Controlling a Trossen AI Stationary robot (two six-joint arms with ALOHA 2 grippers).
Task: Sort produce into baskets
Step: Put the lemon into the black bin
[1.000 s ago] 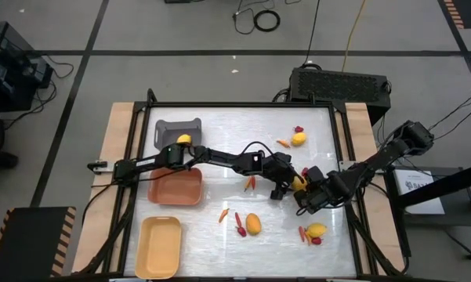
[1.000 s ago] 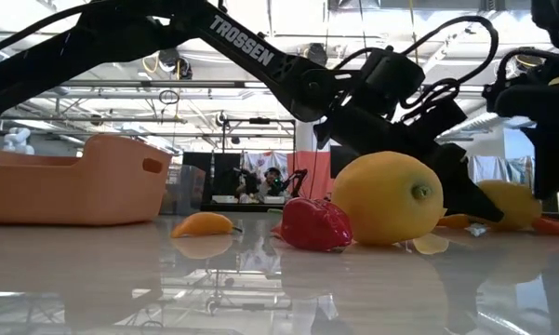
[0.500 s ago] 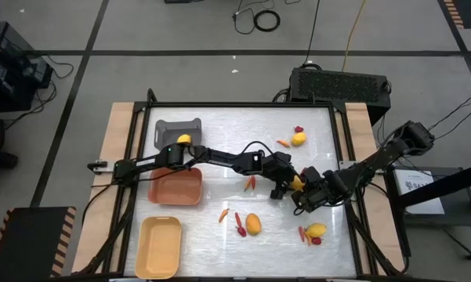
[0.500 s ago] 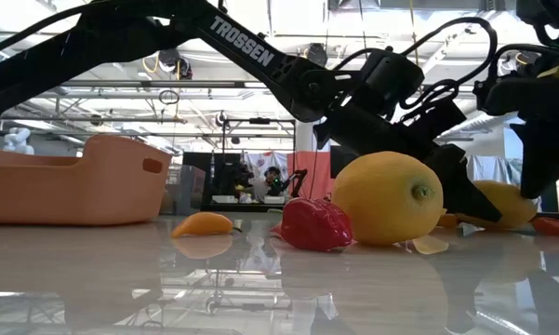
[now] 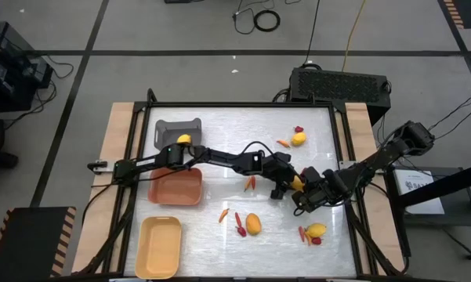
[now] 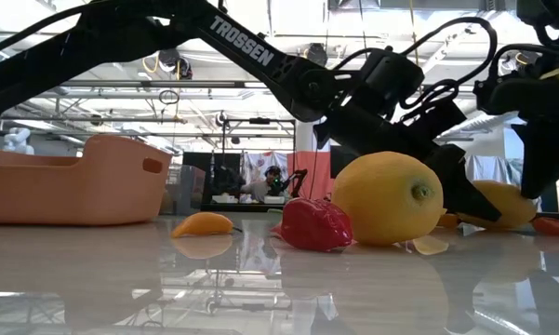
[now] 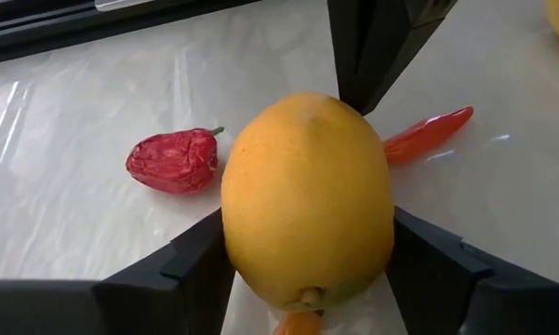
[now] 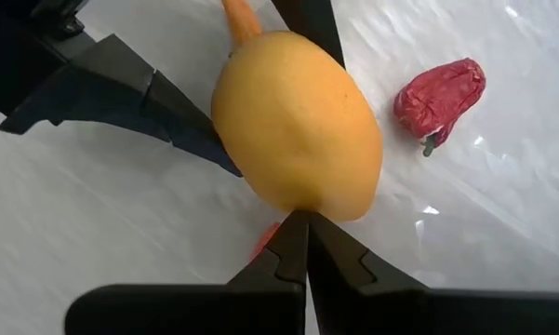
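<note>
Seen from above, a white table (image 5: 219, 243) holds two dark robot arms that meet near its right-centre. The left arm reaches across from the left edge; the left gripper (image 5: 288, 184) has its two fingers set on either side of a yellow-orange mango (image 5: 298, 182). In the left wrist view the mango (image 7: 307, 200) fills the gap between the fingers (image 7: 191, 270), which touch its sides, so the jaws are parted only by the fruit's width and closed on it. Its long axis runs straight away from the wrist, with the small stem nub at the end nearest the camera.

The right gripper (image 5: 309, 196) comes in from the right edge and sits just beside the same mango. In the right wrist view its fingers (image 8: 302, 256) are pressed together into one point, touching the mango (image 8: 298, 126) at one end and holding nothing.

A small red pepper lies on the table just beside the mango, and a thin orange-red chili pepper lies on its other side, pointing away at a slant.

At the left side of the table stand three baskets: a grey one (image 5: 179, 125) at the back with a lemon in it, an orange one (image 5: 175, 190) in the middle, and a pale yellow one (image 5: 158, 247) at the front. More yellow fruit, chili peppers and red pieces are scattered on the right half of the table.
</note>
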